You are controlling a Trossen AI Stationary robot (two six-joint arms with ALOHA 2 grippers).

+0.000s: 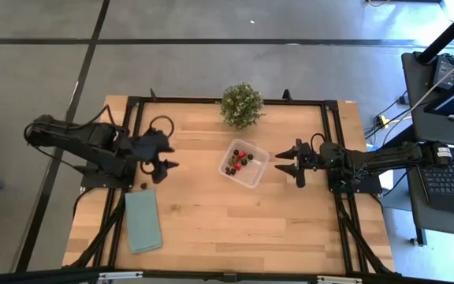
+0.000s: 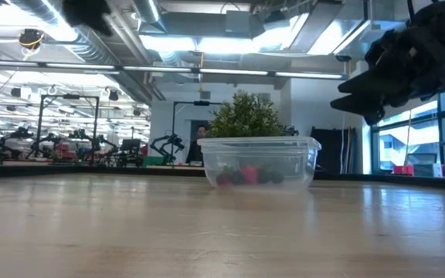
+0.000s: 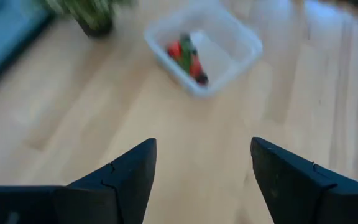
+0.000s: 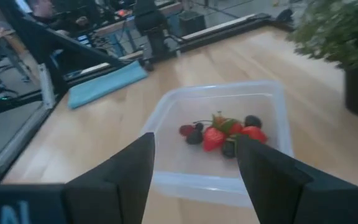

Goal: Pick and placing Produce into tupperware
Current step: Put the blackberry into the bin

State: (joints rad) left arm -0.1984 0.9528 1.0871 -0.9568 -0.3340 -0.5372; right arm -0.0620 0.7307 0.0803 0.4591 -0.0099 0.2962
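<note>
- The tupperware (image 1: 244, 163) sits on the wooden table (image 1: 211, 229) close to the middle, a little toward 1 o'clock from the centre in the overhead view. It is clear, lidless and turned at a slant to the table edges.
- The produce (image 1: 239, 160) lies inside it: small red and dark pieces gathered in a loose cluster toward the container's 10 o'clock side, with the rest of the floor bare.
- From the right wrist camera the cluster (image 4: 222, 132) shows bright red pieces with a bit of green on top, plus several dark round ones beside them.
- At table height the pieces (image 2: 246, 176) read as a low red and dark band behind the clear wall, resting on the bottom.
- One small dark piece (image 1: 143, 186) lies on the bare wood outside the container, at 9 o'clock from it, just off the far corner of the cloth.
- The right gripper (image 1: 280, 162) is just at 3 o'clock of the container, fingers apart and holding nothing, tips pointing at it but not touching.
- The left gripper (image 1: 172, 156) is well apart at 9 o'clock of the container, fingers spread wide and empty.
- A potted plant (image 1: 241, 105) stands at 12 o'clock of the container, near the far edge.
- A teal cloth (image 1: 143, 221) lies flat toward 8 o'clock.
</note>
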